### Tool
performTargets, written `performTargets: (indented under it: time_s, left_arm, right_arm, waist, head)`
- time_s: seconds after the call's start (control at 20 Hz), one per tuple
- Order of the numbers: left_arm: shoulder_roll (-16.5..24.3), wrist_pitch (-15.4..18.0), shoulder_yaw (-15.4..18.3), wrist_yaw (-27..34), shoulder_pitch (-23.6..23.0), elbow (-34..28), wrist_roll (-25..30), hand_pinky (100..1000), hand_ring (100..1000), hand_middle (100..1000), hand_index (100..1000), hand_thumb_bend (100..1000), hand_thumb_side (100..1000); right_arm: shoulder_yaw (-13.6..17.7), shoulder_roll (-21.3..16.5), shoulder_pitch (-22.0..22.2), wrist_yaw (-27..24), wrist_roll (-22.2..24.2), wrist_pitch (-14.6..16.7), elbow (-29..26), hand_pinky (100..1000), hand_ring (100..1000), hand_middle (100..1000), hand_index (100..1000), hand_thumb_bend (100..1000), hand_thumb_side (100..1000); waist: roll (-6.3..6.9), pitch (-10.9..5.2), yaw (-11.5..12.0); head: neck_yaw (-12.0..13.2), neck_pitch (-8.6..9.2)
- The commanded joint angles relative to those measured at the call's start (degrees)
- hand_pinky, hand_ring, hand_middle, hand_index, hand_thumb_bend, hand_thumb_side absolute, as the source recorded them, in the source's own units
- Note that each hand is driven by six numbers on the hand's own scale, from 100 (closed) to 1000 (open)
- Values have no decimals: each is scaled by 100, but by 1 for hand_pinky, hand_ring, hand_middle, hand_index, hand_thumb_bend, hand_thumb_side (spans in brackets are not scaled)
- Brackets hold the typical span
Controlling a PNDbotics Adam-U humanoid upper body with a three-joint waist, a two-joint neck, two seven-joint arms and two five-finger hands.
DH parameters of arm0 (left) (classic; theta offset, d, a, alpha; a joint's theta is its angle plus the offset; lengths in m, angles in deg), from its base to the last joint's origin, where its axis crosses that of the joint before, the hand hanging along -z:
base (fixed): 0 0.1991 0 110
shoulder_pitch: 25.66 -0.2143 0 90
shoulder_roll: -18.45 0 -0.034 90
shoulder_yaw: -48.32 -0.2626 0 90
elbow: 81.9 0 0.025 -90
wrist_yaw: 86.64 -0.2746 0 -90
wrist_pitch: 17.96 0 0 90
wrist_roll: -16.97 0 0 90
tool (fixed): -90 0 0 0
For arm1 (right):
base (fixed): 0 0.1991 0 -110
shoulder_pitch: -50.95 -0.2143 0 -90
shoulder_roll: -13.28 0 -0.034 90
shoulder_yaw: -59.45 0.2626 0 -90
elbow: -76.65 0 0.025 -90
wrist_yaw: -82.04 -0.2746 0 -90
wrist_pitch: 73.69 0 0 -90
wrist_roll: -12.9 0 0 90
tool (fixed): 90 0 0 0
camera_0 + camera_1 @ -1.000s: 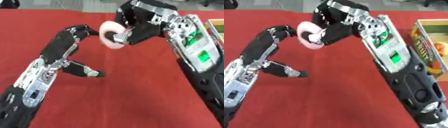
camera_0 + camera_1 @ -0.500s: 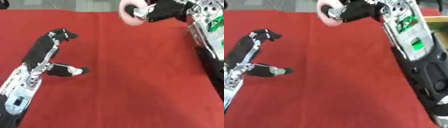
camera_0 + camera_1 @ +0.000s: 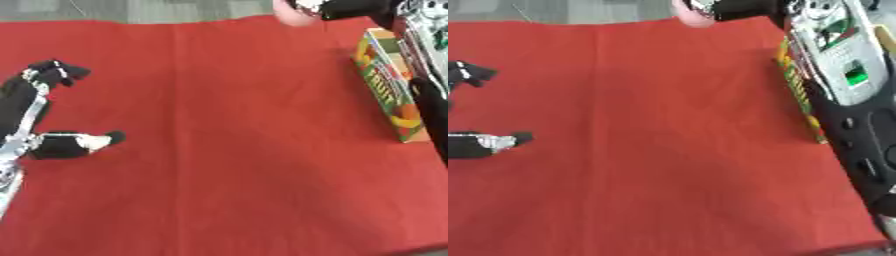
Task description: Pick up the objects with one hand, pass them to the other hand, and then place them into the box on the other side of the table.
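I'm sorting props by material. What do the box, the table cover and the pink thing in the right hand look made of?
Box: likely printed cardboard, with flat thin walls and bright fruit graphics. Table cover: seems a matte red cloth, with a fold line and no shine. Pink thing: rounded, smooth, pale; perhaps soft plastic or foam, but it is too hidden by the right hand to tell.

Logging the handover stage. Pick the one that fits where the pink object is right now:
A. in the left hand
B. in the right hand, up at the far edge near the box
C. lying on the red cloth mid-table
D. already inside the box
B: the pink object sits in the right hand at the view's top, beside the box; the left hand is empty.
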State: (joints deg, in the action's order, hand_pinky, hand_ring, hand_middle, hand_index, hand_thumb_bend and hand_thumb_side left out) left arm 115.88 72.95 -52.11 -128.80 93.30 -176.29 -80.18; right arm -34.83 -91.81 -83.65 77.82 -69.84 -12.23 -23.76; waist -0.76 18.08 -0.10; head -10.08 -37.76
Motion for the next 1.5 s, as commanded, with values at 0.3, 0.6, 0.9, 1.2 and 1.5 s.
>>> performTargets:
  time_s: [0.3,0.6,0.9,1.2,1.5]
  left_arm:
    - [337,-238,409,293,-141,-307,-340,729,609,621,775,790,478]
    - [455,-377,621,543,-322,-491,-626,727,602,616,773,771,478]
    - [544,-458,789,680,-484,-679,-818,727,600,614,772,761,475]
    - [562,-570,990,775,-597,-763,-1019,726,598,613,772,755,473]
    - [559,-605,1051,809,-654,-813,-1089,726,597,613,773,752,475]
  right_arm:
    - [609,-606,461,-260,-670,50,278,665,580,311,428,339,100]
    - [996,-832,893,-235,-1241,65,514,665,580,312,429,340,100]
    - [1211,-1033,1217,-40,-1715,82,826,665,580,314,430,347,100]
    - [1446,-1110,1479,105,-2052,81,1239,666,584,318,434,350,100]
    - [1478,-1152,1641,302,-2058,137,1623,677,616,382,496,349,100]
  waist:
    - [-11,-519,-13]
    - [24,-512,-20]
    - [48,-515,-16]
    - [66,-503,7]
    - [76,-492,18]
  head:
    - [-255,251]
    - [-334,321]
    - [-371,321]
    - [-437,282]
    - [-554,255]
